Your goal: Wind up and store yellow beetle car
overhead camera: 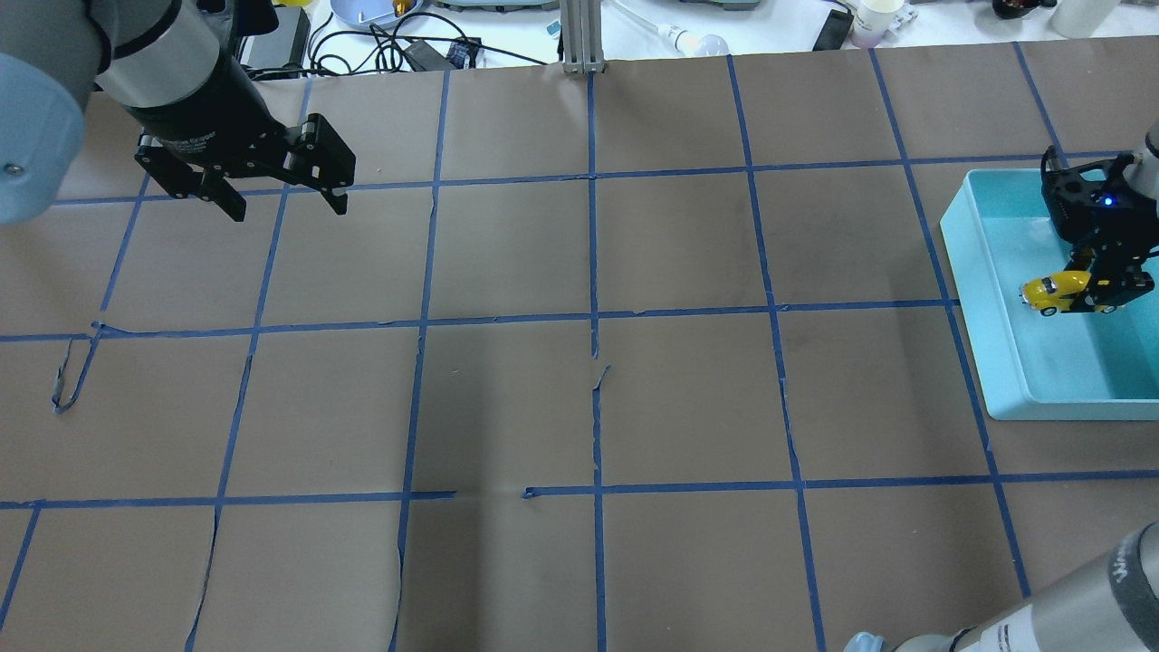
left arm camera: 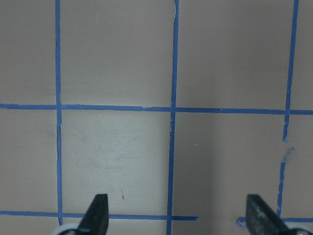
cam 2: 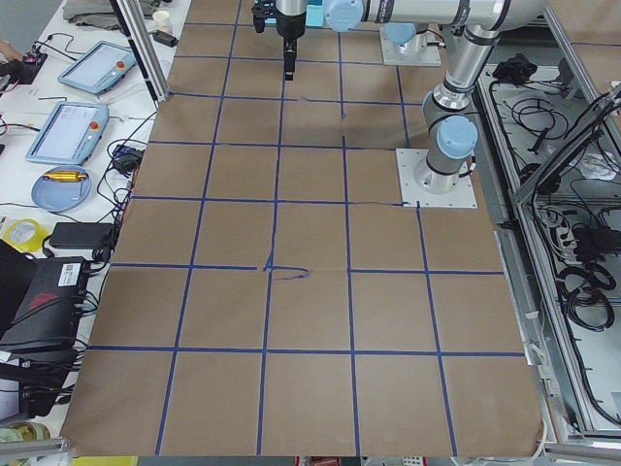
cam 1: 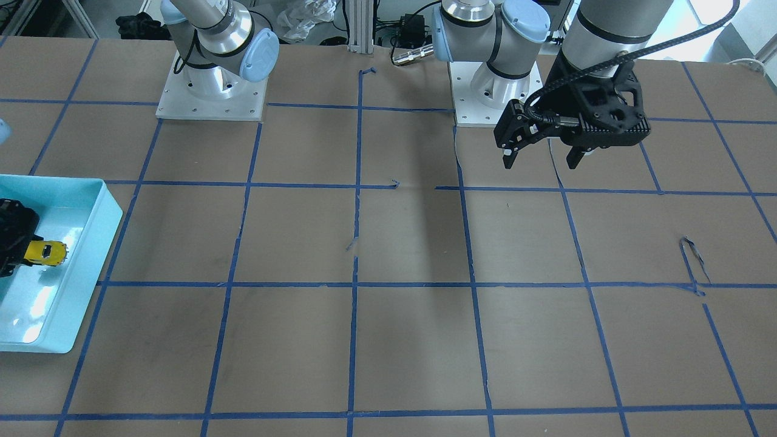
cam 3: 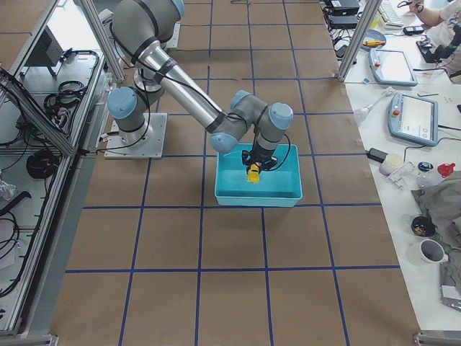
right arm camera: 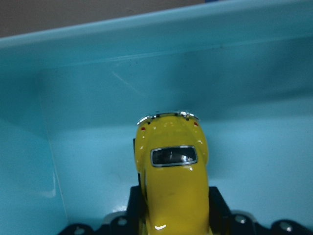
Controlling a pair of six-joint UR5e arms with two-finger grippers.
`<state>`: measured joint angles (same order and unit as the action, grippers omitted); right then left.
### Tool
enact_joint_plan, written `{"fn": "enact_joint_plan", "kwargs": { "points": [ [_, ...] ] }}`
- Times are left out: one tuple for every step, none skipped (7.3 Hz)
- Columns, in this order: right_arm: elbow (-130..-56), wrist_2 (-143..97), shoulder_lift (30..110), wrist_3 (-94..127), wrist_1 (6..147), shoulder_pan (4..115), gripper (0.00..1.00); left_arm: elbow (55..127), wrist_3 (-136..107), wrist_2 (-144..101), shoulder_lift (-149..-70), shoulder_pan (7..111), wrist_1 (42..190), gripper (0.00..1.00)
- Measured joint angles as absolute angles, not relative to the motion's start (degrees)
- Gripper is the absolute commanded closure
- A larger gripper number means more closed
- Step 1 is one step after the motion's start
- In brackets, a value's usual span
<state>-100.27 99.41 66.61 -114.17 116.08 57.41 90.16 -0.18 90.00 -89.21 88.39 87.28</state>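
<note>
While the winding cannot be checked from these views, the storing is looking almost finished, in my judgement: the car is already being held inside the tray. What is remaining is to let it go and to lift the arm away.

Going from left to right in the overhead view, the black two-finger left gripper [overhead camera: 288, 210] is hanging over the far-left part of the brown paper-covered table [overhead camera: 589, 407] with its grid of blue tape. Its arm is reaching in from the corner and pointing the fingers downward. They are spread wide and are gripping nothing. At the right side, the shallow light-blue plastic tray [overhead camera: 973, 308] is lying near the table's edge. Above it the right arm is bending down steeply, and the black right gripper [overhead camera: 1100, 288] is clamping the tiny glossy yellow beetle car [overhead camera: 1050, 290] by its sides. The free end of the car is sticking out toward the middle of the table. The car is sitting within the tray's walls, low over the floor. Whether its wheels are touching the floor, I cannot tell.
</note>
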Motion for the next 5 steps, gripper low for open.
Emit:
{"fn": "enact_joint_plan", "kwargs": {
  "points": [
    [-100.5, 99.2, 66.2, -114.0, 116.4, 57.3, 0.00, 90.2, -0.2, 90.0, -89.2, 88.4, 87.3, 0.00],
    [-100.5, 98.7, 66.2, -113.9, 116.4, 57.3, 0.00, 90.2, -0.2, 90.0, -89.2, 88.3, 87.3, 0.00],
    [-100.3, 98.5, 66.5, -113.7, 116.8, 57.3, 0.00, 90.2, -0.2, 90.0, -89.2, 88.3, 87.3, 0.00],
    [-100.3, 98.4, 67.8, -113.3, 117.4, 57.4, 0.03, 90.1, -0.2, 90.0, -89.2, 88.3, 87.3, 0.00],
    [-100.2, 98.4, 70.2, -112.5, 117.6, 57.6, 0.03, 90.1, -0.2, 90.0, -89.2, 88.3, 87.3, 0.00]
  ]
}}
